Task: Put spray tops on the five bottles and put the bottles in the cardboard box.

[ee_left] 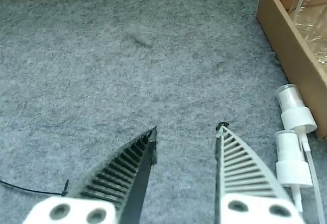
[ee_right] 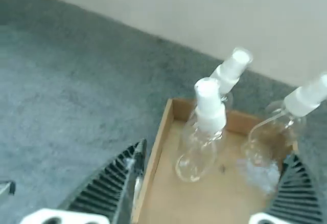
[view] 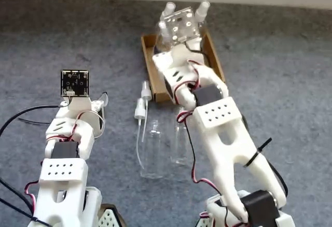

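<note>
We find open passage over the counter [ee_left: 102, 55] ahead of the left claw [ee_left: 187, 129], whose jaws stand apart. Two loose spray tops [ee_left: 294, 116] lie just beside the cardboard box [ee_left: 286, 40] wall. Two uncapped bottles [view: 152, 152] lie between the arms (close together). Three capped bottles [ee_right: 202, 142] crowd the box's far end below the wide-spread right claw [ee_right: 214, 152].

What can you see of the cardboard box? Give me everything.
The cardboard box is a shallow, open-topped brown tray with low walls. It lies flat on the grey table, at the far side. Three clear bottles with white spray tops sit inside it, upright near its far wall. The right gripper hangs open over it, and that arm hides much of the box in the high view. Two loose spray tops lie beside its near corner; whether they touch it is unclear.
</note>
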Robot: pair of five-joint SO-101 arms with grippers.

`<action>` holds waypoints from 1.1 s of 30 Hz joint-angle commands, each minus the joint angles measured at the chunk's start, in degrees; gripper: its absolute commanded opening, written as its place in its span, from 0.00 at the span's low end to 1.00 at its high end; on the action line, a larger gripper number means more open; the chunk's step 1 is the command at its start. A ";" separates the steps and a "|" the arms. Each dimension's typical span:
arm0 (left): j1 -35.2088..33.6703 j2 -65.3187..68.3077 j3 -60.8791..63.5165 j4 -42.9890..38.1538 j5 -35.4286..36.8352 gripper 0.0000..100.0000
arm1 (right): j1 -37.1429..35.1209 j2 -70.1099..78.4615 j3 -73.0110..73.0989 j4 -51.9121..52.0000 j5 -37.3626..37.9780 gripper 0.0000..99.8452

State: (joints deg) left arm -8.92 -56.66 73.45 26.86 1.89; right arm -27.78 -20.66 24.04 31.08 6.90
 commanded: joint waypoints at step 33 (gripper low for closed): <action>0.57 0.22 -0.04 -1.58 0.53 0.18 | -1.98 -18.33 20.97 22.29 -0.26 0.34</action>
State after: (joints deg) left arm -8.92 -56.66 73.80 26.86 1.89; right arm -29.36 -37.19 45.32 54.64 6.90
